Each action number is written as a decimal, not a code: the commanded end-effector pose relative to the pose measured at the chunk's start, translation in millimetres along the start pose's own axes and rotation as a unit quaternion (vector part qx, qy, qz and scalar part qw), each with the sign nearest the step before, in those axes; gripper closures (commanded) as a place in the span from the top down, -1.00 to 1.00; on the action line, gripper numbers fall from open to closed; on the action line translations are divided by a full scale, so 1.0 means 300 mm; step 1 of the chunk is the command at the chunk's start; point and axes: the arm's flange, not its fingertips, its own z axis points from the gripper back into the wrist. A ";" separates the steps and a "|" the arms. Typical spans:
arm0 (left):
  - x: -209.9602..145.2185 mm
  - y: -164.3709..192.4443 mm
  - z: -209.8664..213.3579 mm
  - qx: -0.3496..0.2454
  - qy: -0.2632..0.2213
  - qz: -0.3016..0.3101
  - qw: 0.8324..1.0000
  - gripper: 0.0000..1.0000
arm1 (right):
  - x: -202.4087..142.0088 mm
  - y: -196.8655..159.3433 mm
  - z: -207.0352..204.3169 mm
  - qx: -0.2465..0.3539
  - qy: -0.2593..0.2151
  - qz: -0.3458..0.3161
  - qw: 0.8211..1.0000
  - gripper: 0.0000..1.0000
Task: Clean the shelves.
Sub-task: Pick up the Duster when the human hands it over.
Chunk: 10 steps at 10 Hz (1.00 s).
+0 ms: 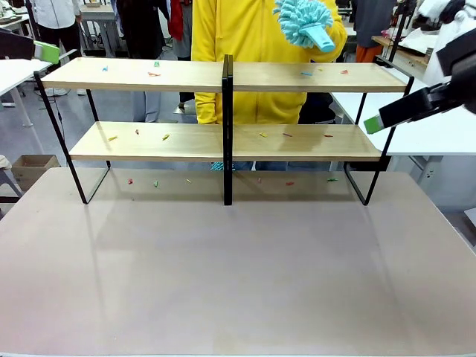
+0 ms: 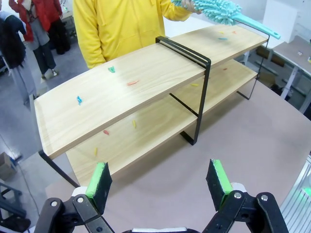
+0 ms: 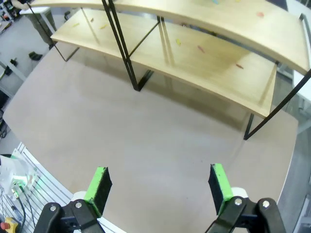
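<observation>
Standing on the table: the shelves, a wide two-tier rack, sit on the far half of the grey-brown table and span most of its width.
Build: two black-framed units side by side, each with two light-wood boards, their end frames meeting in the middle.
Litter: small coloured scraps in red, green, yellow and blue lie scattered on all four boards; a few more lie on the table under the lower boards.
Far side: a person in a yellow top stands just behind the rack, near its middle.
Tool: a turquoise fluffy duster is held up at the end of the person's sleeve, above the right upper board and clear of the wood.
Left arm: the left gripper hangs near the rack's left end, about level with the upper boards; its jaws are spread wide with nothing between the green pads.
Right arm: the right gripper hangs just beside the rack's right end, between the two tiers in height; its jaws are spread wide and hold nothing.
Surroundings: a cardboard box on the floor at left, a white table at right.
</observation>
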 end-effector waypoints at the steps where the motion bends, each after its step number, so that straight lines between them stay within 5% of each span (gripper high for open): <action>1: -0.002 0.002 -0.001 -0.001 0.001 -0.006 1.000 1.00 | 0.001 -0.013 0.042 -0.011 -0.021 -0.007 1.000 1.00; 10: -0.002 0.002 -0.001 -0.001 0.001 -0.006 1.000 1.00 | 0.068 -0.051 0.131 0.004 -0.095 -0.033 0.995 1.00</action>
